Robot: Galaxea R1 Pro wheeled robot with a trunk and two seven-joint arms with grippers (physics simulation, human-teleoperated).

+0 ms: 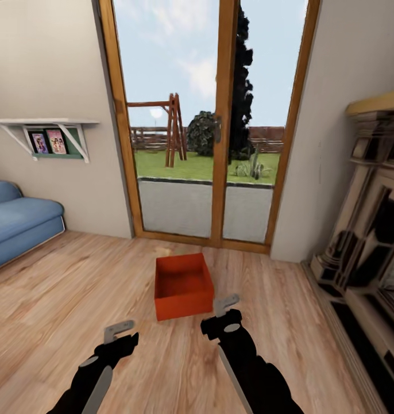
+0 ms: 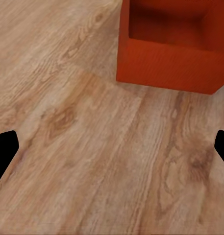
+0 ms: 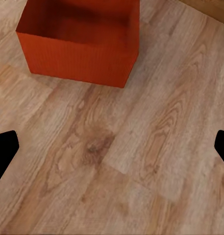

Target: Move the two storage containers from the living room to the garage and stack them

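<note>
We see one orange-red storage container sitting open on the light wood plank floor before the glass doors. Just short of it hover our left pincer and right pincer, both spread wide, holding nothing. Blue sofa far left, fireplace right.

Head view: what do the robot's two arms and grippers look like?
Both arms are glossy black with a light grey strip along the forearm. The left gripper and right gripper each have black fingers and a flat grey bracket on a black, blocky wrist housing with a small grey oval patch. No cables or markings can be made out.
</note>
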